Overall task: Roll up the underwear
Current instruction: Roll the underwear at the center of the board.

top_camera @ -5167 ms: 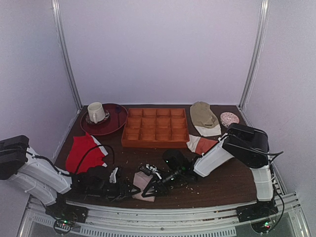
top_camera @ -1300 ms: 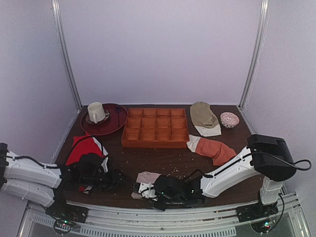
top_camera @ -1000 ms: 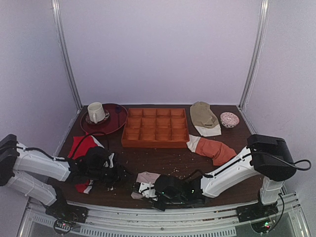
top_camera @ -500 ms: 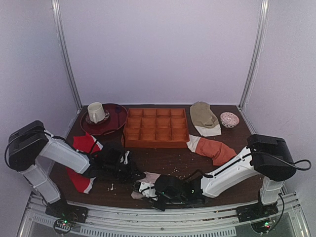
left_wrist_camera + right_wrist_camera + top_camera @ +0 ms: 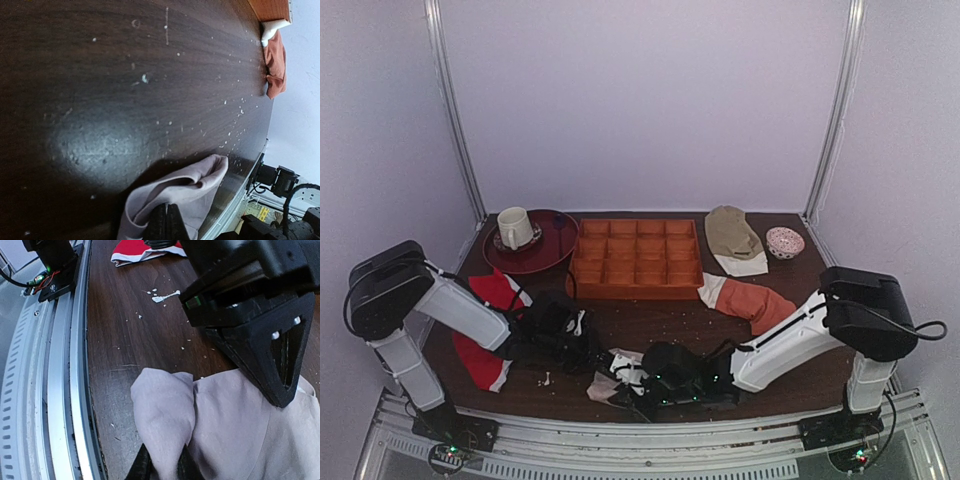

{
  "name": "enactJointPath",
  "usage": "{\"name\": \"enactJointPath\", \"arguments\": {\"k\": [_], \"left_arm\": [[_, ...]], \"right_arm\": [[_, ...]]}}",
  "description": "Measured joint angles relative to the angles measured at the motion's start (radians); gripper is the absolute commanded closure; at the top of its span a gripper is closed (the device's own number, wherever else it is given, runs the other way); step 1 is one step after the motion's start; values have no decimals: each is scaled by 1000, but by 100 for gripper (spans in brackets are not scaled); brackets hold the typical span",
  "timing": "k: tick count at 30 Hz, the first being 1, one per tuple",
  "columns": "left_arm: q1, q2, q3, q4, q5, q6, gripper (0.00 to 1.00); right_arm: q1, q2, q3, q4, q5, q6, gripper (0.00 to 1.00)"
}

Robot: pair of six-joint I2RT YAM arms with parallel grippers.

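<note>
The underwear [image 5: 620,362] is a pinkish-beige crumpled cloth lying near the table's front edge. My left gripper [image 5: 598,354] reaches it from the left and is shut, its dark fingertips [image 5: 167,222] pressed together on a raised fold of the underwear [image 5: 200,185]. My right gripper [image 5: 625,385] lies low along the front edge and is shut on a pinched ridge of the underwear [image 5: 165,410], which bulges up between its fingers [image 5: 142,467]. In the right wrist view the left gripper's black fingers [image 5: 280,385] press onto the cloth from above. The waistband is hidden.
A red garment [image 5: 480,335] lies under the left arm, and an orange-rust garment [image 5: 755,300] at the right. Behind are an orange compartment tray [image 5: 635,258], a dark red plate [image 5: 548,252] with a cup [image 5: 515,227], a beige garment [image 5: 732,235] and a small bowl [image 5: 785,241]. The metal front rail [image 5: 60,390] runs close by.
My left arm swung right from the red garment to the underwear, and its jaws closed there. The right gripper kept its hold and shifted slightly right.
</note>
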Motion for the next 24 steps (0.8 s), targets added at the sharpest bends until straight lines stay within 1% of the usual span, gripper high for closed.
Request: {"name": "enactJointPath", "arguments": {"k": [7, 15, 24], "left_arm": [[2, 0, 0, 0, 0, -6, 100], [2, -2, -1, -2, 0, -14, 100], [8, -24, -21, -8, -7, -19, 100]], "right_arm": [[-66, 12, -26, 66, -153, 143, 100], [-115, 63, -23, 151, -304, 280, 100], [-147, 91, -22, 194, -393, 396, 100]]}}
